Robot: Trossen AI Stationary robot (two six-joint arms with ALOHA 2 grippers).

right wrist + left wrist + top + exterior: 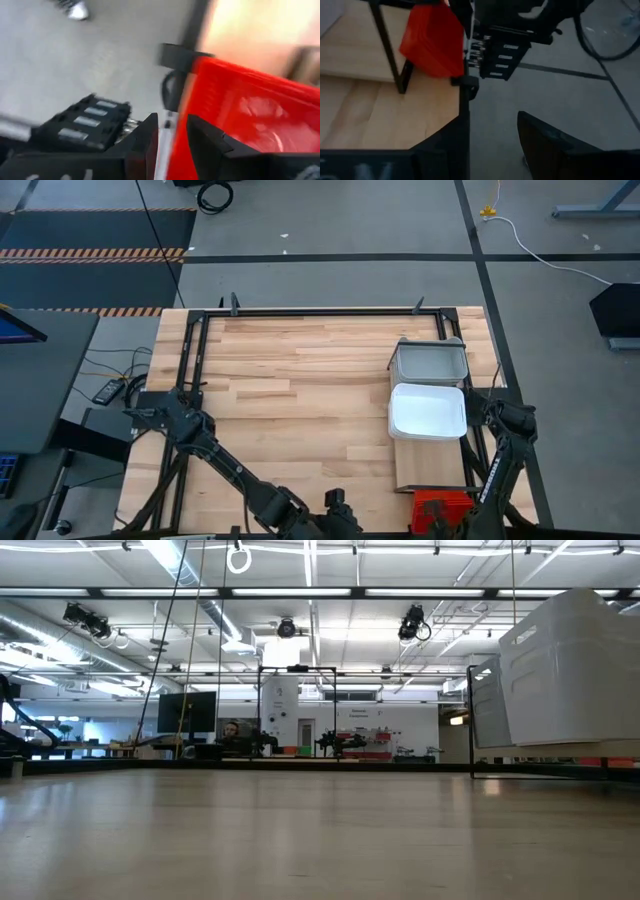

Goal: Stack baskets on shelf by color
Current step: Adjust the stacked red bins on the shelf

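Butcher-block counter (pixel 300 390), baskets on shelf (pixel 430 465) at right side.
Nearest, at counter's near-right edge: right end effector (pixel 170 132), fingers w/ narrow gap straddling wall of red basket (pixel 442 506) just beyond shelf's near end. Left end effector (pixel 490 145) at near edge, mid-counter, fingers apart, holding nothing. Farther along shelf: white basket (pixel 428 411), then grey basket (pixel 430 362) at far end, touching.

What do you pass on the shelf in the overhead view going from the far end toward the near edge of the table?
Grey basket → white basket → bare stretch of shelf → red basket just off the shelf, at the near edge.
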